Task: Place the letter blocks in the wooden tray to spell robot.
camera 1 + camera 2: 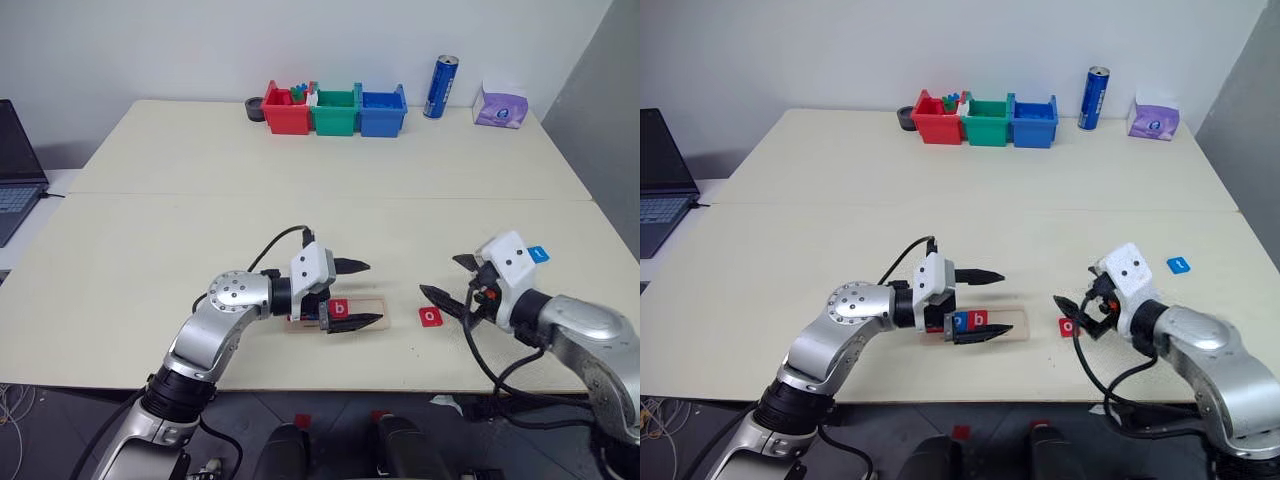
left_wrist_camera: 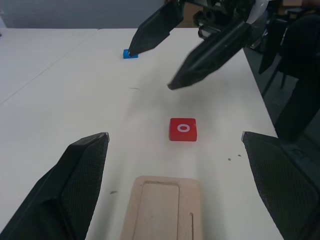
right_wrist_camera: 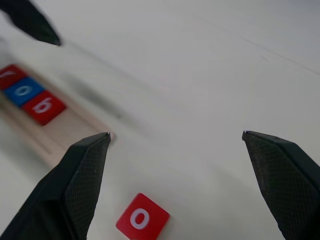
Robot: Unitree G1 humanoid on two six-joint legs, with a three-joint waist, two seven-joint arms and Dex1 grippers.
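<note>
Head view: left gripper [image 1: 361,293], fingers apart, hides part of light-wood tray [image 3: 75,131]; right gripper [image 1: 447,278] open, near red "o" tile [image 1: 430,316].

Light-wood tray [image 3: 60,135] holding red, blue, red tiles with white letters [image 3: 30,95]. Loose red "o" tile [image 1: 430,316], white letter. Blue tile [image 1: 1178,264] far right. Red, green, blue bins [image 1: 335,112] at back; blue can [image 1: 440,87]; purple tissue pack [image 1: 500,105].

Robotics lab or office workspace.
Plain white wall, pale tables [image 1: 300,170], a laptop [image 1: 18,165] at the edge, coloured plastic bins [image 1: 335,110].
</note>
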